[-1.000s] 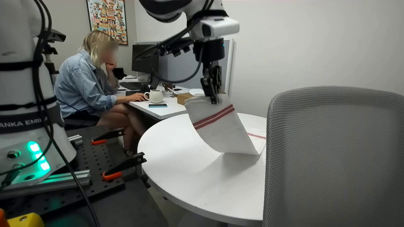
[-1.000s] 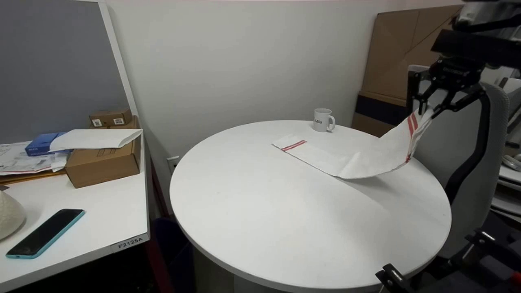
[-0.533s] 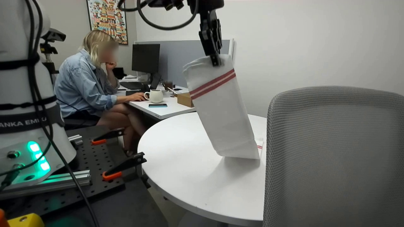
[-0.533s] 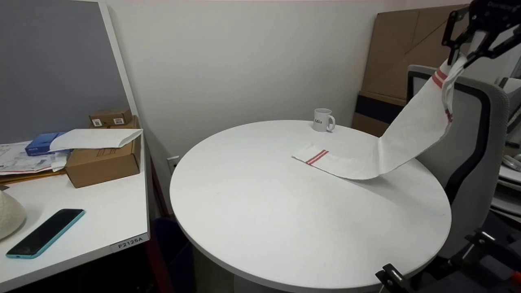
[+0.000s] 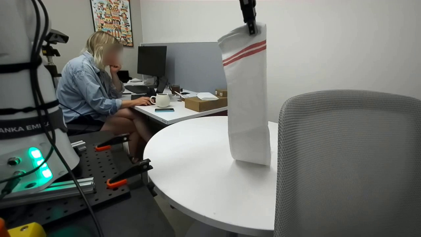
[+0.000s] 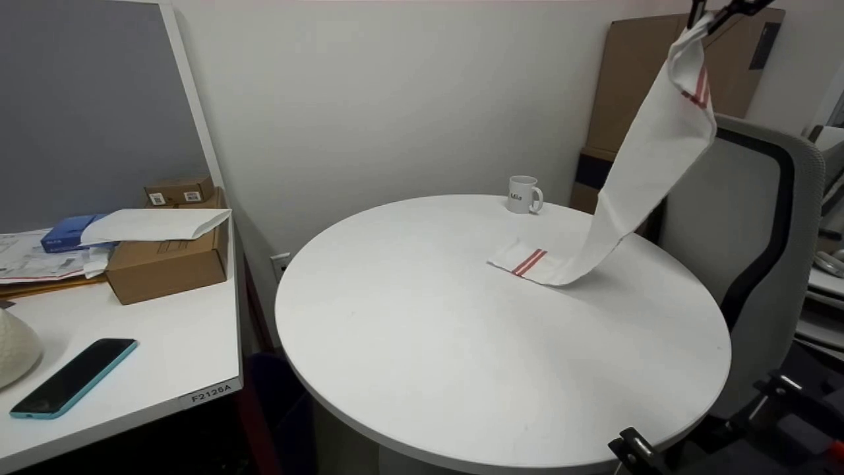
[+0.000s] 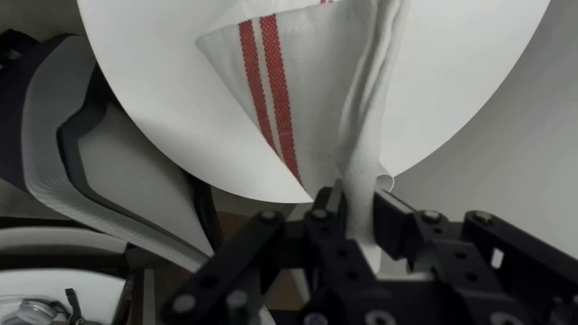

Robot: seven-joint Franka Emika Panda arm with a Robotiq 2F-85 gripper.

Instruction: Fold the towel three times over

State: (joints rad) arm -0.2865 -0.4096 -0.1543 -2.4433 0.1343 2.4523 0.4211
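A gray chair point(image 5: 348, 164) stood beside the round desk point(image 6: 461, 369), which bore a white mug point(image 6: 519, 198) near its edge. On a straight-edged desk point(image 6: 178, 349), a phone point(image 6: 74, 377) lay near a brown cardboard box point(image 6: 171, 272).

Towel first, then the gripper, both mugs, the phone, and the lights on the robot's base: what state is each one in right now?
Towel, held up by one end, bunched there, other end lying on the round table.
Gripper, closed on the towel's upper end.
Table mug, upright, contents hidden.
Desk mug, upright, contents unclear.
Phone, lying flat, screen dark.
Base lights, lit green.
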